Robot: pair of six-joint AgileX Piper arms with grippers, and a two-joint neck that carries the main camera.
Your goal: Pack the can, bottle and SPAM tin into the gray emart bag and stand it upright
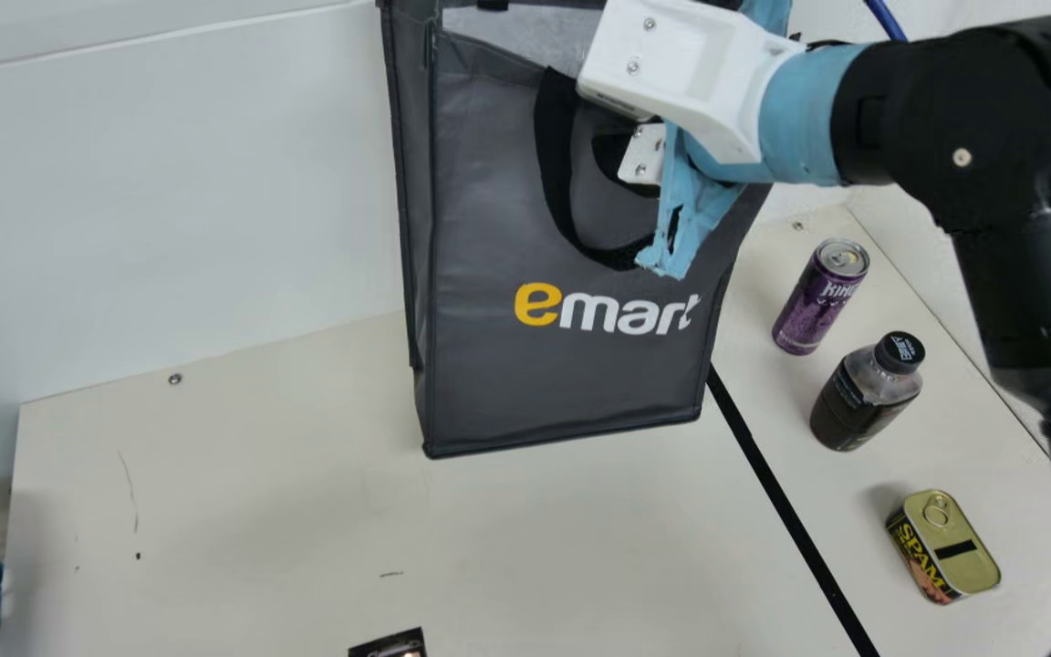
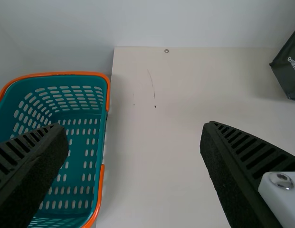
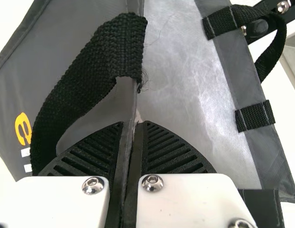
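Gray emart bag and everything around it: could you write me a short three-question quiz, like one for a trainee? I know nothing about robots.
1. What is the right gripper pinching?
a) the teal basket
b) the edge of the gray emart bag
c) a cup

2. True or false: the left gripper is open.

3. Fill in the blank: on the table, between the purple can and the SPAM tin, stands the ____.

Key: 1. b; 2. true; 3. dark bottle
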